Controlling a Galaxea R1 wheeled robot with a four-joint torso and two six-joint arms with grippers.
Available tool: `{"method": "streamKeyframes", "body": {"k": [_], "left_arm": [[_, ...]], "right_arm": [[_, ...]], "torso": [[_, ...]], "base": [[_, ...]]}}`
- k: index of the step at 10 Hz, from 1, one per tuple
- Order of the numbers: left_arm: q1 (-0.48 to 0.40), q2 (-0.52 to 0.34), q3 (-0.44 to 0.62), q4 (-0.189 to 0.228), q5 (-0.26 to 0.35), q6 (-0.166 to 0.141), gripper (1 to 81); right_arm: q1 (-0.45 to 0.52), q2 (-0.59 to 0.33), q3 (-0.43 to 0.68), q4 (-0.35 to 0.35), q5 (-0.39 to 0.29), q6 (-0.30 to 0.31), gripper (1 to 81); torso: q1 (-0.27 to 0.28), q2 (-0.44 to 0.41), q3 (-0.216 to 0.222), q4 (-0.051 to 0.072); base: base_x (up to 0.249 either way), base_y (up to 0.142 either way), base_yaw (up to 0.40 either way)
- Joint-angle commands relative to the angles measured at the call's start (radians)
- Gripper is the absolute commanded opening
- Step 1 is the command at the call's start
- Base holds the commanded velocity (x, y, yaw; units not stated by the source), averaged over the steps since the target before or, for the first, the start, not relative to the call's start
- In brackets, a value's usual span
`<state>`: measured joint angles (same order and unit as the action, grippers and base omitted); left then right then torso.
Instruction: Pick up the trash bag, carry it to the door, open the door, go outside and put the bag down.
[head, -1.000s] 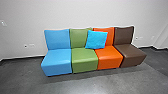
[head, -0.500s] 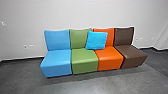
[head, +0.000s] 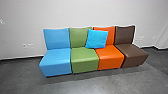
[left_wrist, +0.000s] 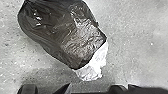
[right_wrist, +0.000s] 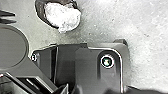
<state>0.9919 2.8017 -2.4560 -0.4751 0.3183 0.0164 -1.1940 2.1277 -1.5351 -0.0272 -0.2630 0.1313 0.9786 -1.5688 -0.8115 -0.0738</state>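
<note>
A dark, glossy trash bag (left_wrist: 60, 32) with a crumpled white part at one end shows in the left wrist view against the grey floor. In the right wrist view, the same trash bag (right_wrist: 62, 16) appears beyond the robot's own dark plate, its white end towards the plate. Whether either gripper has hold of the bag, and whether it touches the floor, I cannot tell.
In the head view a blue seat (head: 56, 60), a green seat (head: 83, 58), an orange seat (head: 110, 56) and a brown seat (head: 131, 53) stand side by side before a pale wall (head: 82, 12). A bright blue cushion (head: 97, 38) leans on the backrests.
The head camera has moved slightly, so the row of seats looks a little larger and nearer. The seats and cushion keep their places relative to one another.
</note>
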Motion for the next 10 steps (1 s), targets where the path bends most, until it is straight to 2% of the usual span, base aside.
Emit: {"method": "streamKeyframes", "body": {"k": [1, 7, 8, 10], "left_arm": [[-0.088, -0.010, 0.003, -0.023, 0.079, -0.007, 81.1], [-0.081, -0.011, 0.000, -0.033, 0.079, -0.007, 81.1], [-0.081, -0.013, 0.000, -0.033, 0.079, -0.007, 81.1], [-0.083, -0.014, 0.000, -0.033, 0.079, -0.007, 81.1]], "right_arm": [[0.188, -0.065, 0.024, 0.070, -0.145, 0.001, 81.1], [0.424, -0.007, 0.009, 0.139, -0.301, 0.001, 81.1], [0.452, 0.005, 0.009, 0.165, -0.314, 0.001, 81.1], [0.484, 0.007, 0.010, 0.176, -0.349, 0.002, 81.1]], "torso": [[0.064, -0.100, 0.000, 0.000], [0.190, -0.304, -0.011, 0.000], [0.213, -0.340, -0.094, 0.000], [0.248, -0.399, -0.117, 0.000]], "base": [[0.000, 0.000, 0.000], [0.000, 0.000, 0.000], [0.000, 0.000, 0.000], [0.000, 0.000, 0.000]]}}
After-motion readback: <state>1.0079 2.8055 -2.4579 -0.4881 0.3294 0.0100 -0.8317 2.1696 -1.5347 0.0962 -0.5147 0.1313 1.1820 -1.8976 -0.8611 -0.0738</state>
